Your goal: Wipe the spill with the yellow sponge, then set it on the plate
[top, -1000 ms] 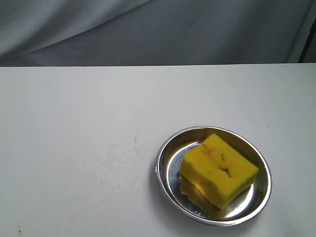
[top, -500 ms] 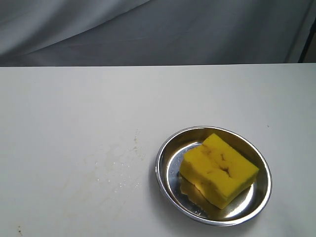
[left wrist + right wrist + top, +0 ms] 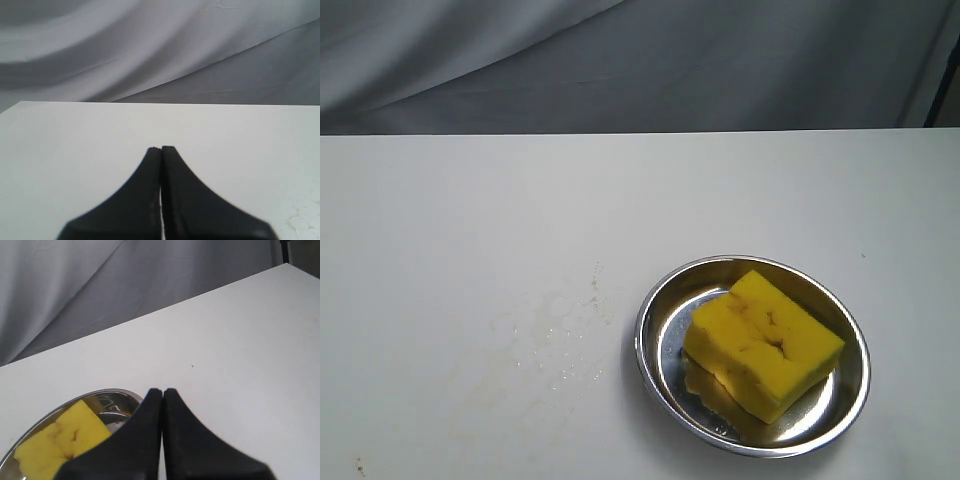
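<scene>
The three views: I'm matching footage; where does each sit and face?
Exterior: raised, looking down at table, plate and yellow sponge; no robot shows.
Left wrist: behind the shut left gripper, facing table and drape.
Right wrist: behind the shut right gripper, facing the plate.
Shared: exterior and right wrist show the yellow sponge on the plate.

Yellow sponge (image 3: pixel 763 343) in plate (image 3: pixel 655 345); spill (image 3: pixel 555 335) on table (image 3: pixel 470 220), left of plate.
</scene>
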`<state>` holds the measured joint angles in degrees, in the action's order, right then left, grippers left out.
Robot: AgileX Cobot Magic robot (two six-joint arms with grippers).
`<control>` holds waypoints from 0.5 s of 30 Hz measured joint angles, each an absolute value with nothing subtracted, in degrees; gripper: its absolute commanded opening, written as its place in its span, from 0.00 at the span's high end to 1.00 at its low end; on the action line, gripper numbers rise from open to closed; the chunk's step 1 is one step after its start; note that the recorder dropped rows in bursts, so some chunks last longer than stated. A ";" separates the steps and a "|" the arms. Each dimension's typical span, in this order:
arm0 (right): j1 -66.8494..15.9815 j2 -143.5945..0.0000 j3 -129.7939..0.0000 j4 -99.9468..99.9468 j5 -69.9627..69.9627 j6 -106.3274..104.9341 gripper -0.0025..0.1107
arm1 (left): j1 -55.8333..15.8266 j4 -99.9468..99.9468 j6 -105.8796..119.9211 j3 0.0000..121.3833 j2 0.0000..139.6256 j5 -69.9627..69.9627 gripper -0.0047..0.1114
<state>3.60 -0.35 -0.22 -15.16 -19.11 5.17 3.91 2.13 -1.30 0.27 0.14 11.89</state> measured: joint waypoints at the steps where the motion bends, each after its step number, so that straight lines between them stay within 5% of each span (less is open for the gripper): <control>1: 3.60 -0.35 -0.22 -14.94 -19.11 5.33 0.98 | 3.91 2.13 -1.30 0.27 0.14 11.89 0.96; 15: 3.60 -0.35 -0.22 -8.27 -19.11 5.32 0.98 | 3.91 2.13 -1.30 0.27 0.14 11.89 0.96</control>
